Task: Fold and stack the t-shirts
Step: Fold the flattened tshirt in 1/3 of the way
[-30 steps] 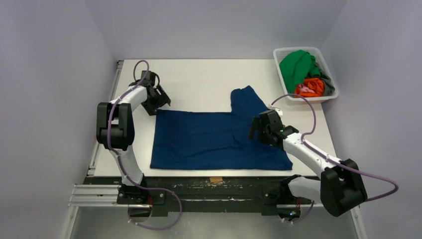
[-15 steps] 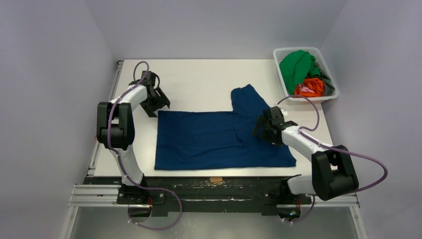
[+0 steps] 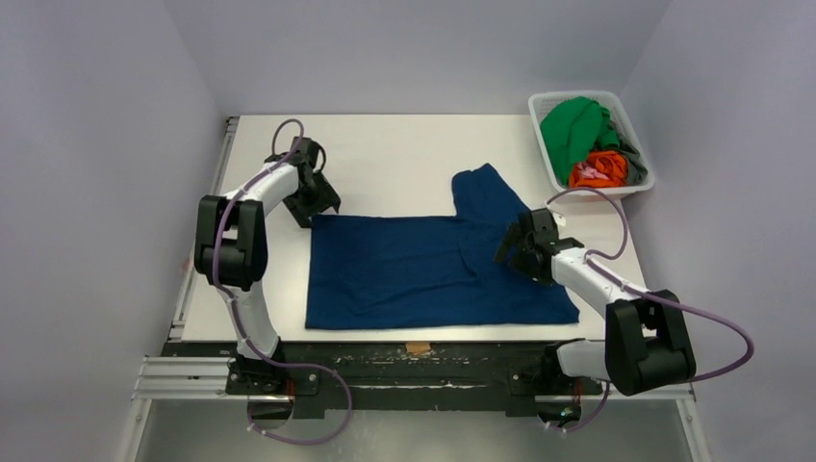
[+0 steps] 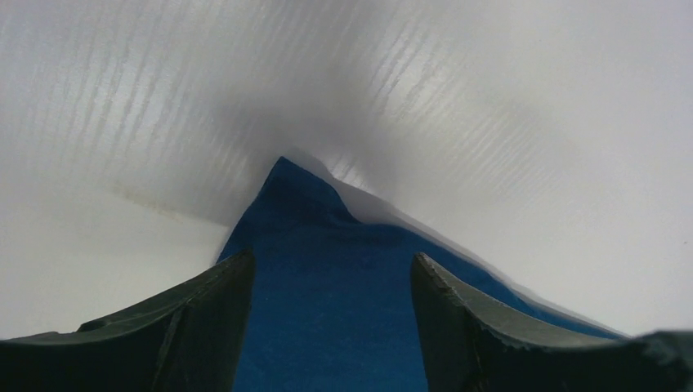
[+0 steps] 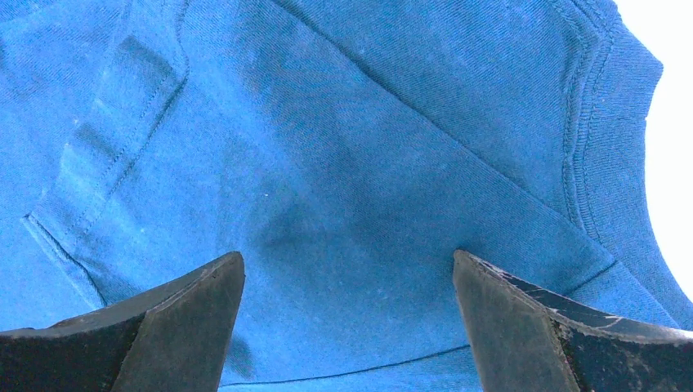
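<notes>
Navy t-shirt [image 3: 423,269] lay flat on the table [image 3: 385,154], one side close to the front edge, bare room behind. Left gripper [image 4: 331,261] sat partly spread astride its far-left corner, gripping nothing. Right gripper [image 5: 347,261] gaped wide, empty, over collar ribbing only its own camera showed.

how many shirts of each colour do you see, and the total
navy shirt: 1, spread out flat
green shirt: 1, in the basket
orange shirt: 1, in the basket
grey shirt: 1, in the basket, mostly hidden
total: 4
</notes>
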Motion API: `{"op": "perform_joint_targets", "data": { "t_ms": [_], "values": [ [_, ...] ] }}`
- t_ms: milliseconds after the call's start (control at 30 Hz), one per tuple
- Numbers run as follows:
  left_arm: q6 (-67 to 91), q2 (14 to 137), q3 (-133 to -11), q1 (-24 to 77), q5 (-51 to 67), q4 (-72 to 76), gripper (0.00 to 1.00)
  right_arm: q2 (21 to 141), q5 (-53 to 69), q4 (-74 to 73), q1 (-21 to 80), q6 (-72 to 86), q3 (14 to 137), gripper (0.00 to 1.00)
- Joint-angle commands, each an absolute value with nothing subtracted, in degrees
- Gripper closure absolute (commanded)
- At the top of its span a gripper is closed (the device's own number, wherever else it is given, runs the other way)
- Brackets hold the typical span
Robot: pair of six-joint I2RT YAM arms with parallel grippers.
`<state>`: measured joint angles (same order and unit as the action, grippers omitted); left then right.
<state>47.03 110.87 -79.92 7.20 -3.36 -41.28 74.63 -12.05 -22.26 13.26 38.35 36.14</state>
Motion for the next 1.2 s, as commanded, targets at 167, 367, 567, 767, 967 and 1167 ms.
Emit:
{"op": "perform_joint_targets", "data": {
  "t_ms": [167,367,567,767,967,1167],
  "values": [
    [50.81,111.65,-83.43,7.91,-5.75,-43.57,0.35,73.65,-13.59,-26.56,11.26,37.92,33.49,0.03],
    [52.0,112.66,-85.71,10.04,-8.04,-45.34,0.36,74.22,-13.05,-26.98,8.98,38.01,33.23,0.03],
    [53.0,114.08,-87.65,10.34,-7.75,-46.68,0.37,74.13,-12.74,-26.93,6.38,38.05,33.16,0.02],
    [54.04,114.58,-87.67,10.9,-7.42,-46.37,0.38,73.73,-12.47,-27.82,3.57,38.82,32.71,0.01],
    [54.55,115.8,-89.57,11.43,-8.7,-47.7,0.39,71.44,-11.43,-27.33,2.12,38.39,32.17,0.02],
    [55.02,116.91,-90.19,11.96,-6.62,-46.0,0.4,68.52,-9.37,-25.9,2.12,37.43,31.91,0.02]
  ]
}}
